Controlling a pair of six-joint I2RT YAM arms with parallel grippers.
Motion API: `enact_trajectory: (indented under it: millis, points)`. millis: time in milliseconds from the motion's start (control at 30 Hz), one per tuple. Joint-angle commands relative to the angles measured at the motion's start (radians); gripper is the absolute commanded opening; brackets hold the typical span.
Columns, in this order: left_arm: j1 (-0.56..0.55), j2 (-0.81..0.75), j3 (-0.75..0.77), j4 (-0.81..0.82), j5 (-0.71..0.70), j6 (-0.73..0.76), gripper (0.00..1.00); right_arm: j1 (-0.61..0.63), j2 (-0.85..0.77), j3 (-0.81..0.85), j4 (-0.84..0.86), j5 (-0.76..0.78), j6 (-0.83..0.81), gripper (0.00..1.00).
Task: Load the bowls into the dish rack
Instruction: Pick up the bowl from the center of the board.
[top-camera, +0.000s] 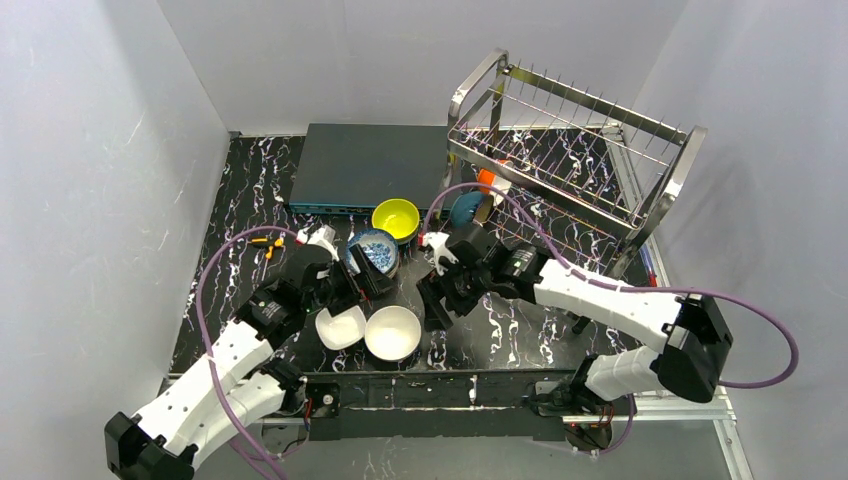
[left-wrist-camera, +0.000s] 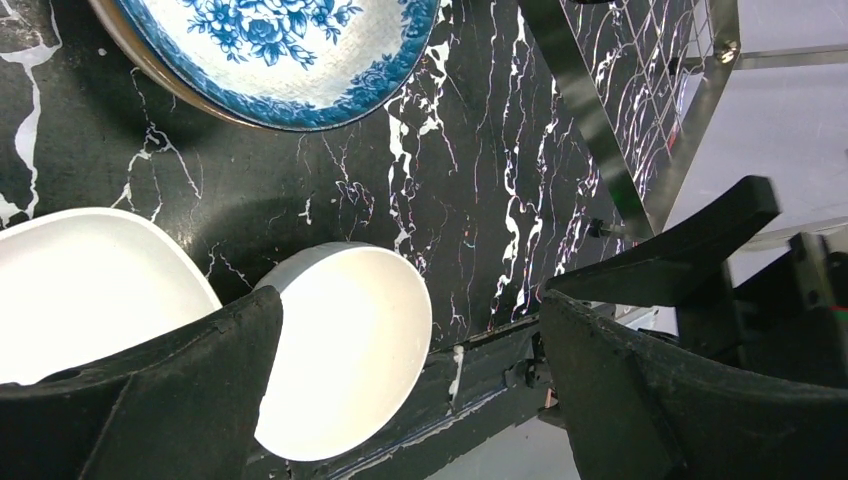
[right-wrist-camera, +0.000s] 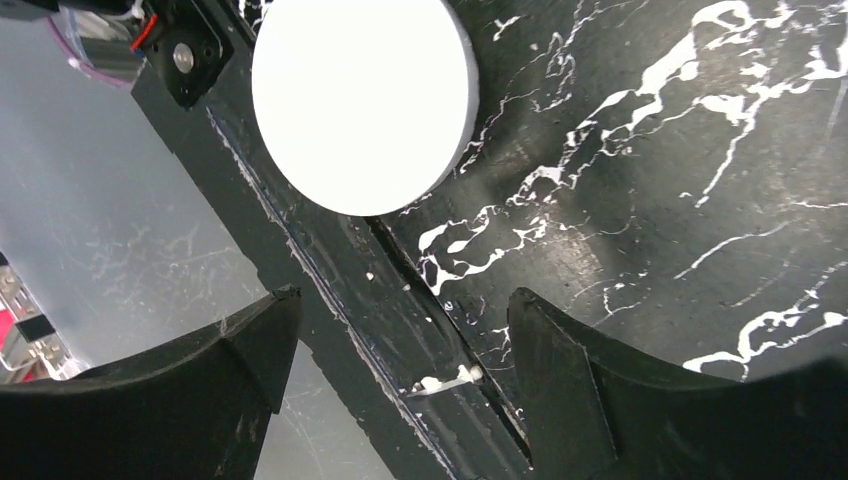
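Looking down from the top camera, both arms are stretched in toward the middle of the counter (top-camera: 520, 320) and neither one is carrying anything.

The left arm runs diagonally up from its base at the near left. Its wrist is bent so the left hand (top-camera: 360, 285) points down over the gap between the blue flowered bowl (top-camera: 372, 250) and the two white ones. On its own camera the left hand (left-wrist-camera: 410, 300) is spread wide with nothing between the fingers (left-wrist-camera: 190, 380). The round white bowl (left-wrist-camera: 345, 345) sits just below them, and the squarish white bowl (left-wrist-camera: 90, 290) is off to the side.

The right arm has its elbow poked out at the far right and its forearm laid leftward in front of the dish rack (top-camera: 570, 150). The right hand (top-camera: 432, 305) tips down near the counter's front edge, just right of the round white bowl. Its wrist view shows the right hand (right-wrist-camera: 400, 300) spread open too, hovering over the edge strip and apart from that bowl.

A yellow-green bowl (top-camera: 396, 217) sits behind the flowered one. A dark blue bowl (top-camera: 466, 208) is right by the rack's left end. An orange bowl (top-camera: 487, 180) shows through the wires there, but I can't tell if it's actually in the rack.
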Motion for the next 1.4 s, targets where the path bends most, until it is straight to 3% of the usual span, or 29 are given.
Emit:
enact_trajectory:
  millis: [0, 300, 633, 1000, 1167, 1367]
  points:
    - [0.016, -0.042, 0.053, -0.063, 0.02, 0.025, 0.98, 0.044, 0.024, -0.005, 0.054, 0.023, 0.029, 0.82]
    - [0.017, -0.193, 0.068, -0.244, -0.172, 0.071, 0.98, 0.106, 0.18, -0.035, 0.22, 0.031, 0.069, 0.79]
    - [0.017, -0.204, 0.016, -0.268, -0.127, 0.028, 0.98, 0.152, 0.326, -0.003, 0.232, 0.121, 0.049, 0.69]
    - [0.017, -0.195, -0.026, -0.223, -0.094, -0.027, 0.98, 0.153, 0.323, -0.033, 0.255, 0.146, 0.063, 0.28]
    - [0.017, -0.196, -0.052, -0.167, -0.018, 0.008, 0.98, 0.151, 0.244, -0.055, 0.237, 0.202, 0.062, 0.01]
    - [0.017, -0.199, -0.109, -0.041, 0.101, 0.001, 0.98, 0.144, 0.135, -0.083, 0.231, 0.228, 0.055, 0.01]
